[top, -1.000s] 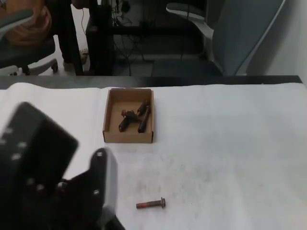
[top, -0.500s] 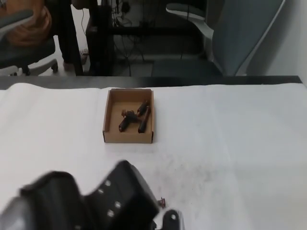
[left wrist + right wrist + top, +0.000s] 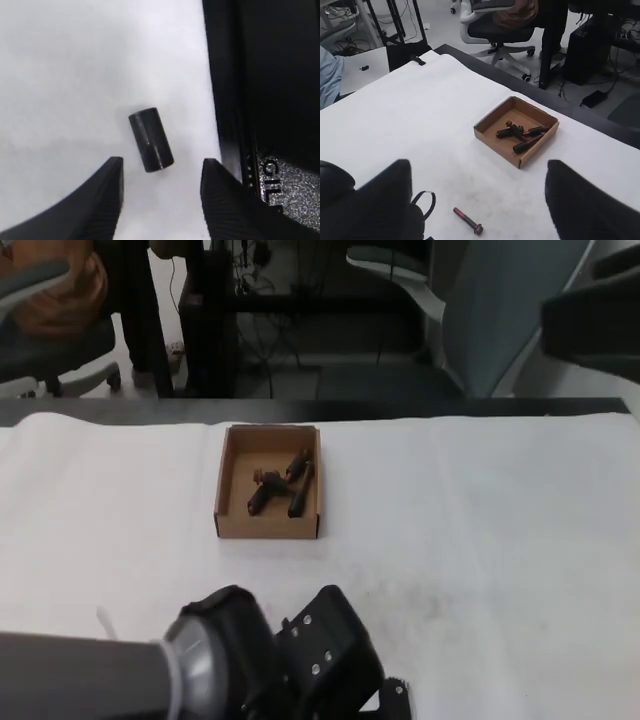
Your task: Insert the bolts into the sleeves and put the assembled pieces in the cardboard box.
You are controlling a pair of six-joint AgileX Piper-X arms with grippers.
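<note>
Left wrist view: left gripper (image 3: pixel 160 172) spread around sleeve (image 3: pixel 151 140)
Likely readying a pinch; cardboard box (image 3: pixel 267 526) at its twelve o'clock.

Contents: one cardboard box (image 3: pixel 267 526); three assembled pieces (image 3: pixel 506 132) in it, as far as can be told; one loose bolt (image 3: pixel 467 221); one loose sleeve (image 3: pixel 151 140).

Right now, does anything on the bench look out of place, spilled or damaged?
Nothing stands out. A sleeve lies on its side on the white cloth between the open fingers of the left tool, untouched. A loose bolt lies on the cloth, apart from the cardboard box, which holds dark assembled pieces.
</note>
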